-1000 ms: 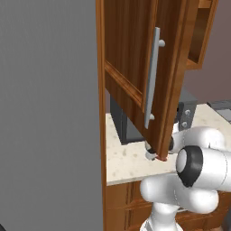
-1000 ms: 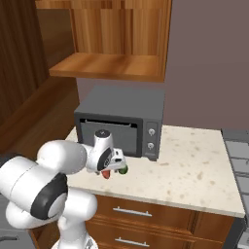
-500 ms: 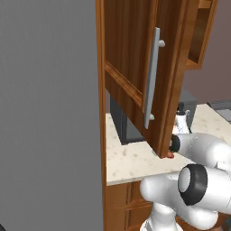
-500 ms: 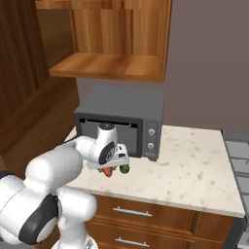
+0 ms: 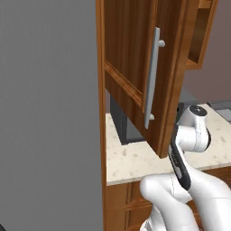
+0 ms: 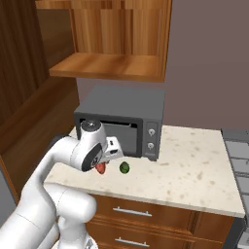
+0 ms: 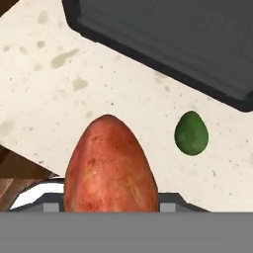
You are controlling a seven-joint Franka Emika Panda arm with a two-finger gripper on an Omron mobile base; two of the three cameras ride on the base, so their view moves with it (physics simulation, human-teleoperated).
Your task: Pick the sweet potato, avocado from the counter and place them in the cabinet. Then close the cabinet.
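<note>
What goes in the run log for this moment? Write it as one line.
phase: carry | gripper: shut on sweet potato, above counter | avocado: on counter, by microwave | cabinet: door open

Open cabinet door overhangs the counter at left — microwave blocks the far side; right counter stretch is free.

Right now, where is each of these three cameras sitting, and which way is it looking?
Left base view: behind the arm on its left, facing the open cabinet door and counter; the white arm rises at lower right.
Right base view: behind on the right, facing the microwave, avocado and sweet potato; the arm rises at lower left.
Hand view: on the hand, looking down past the held sweet potato at the counter.
Right and hand views share avocado, potato and microwave.
</note>
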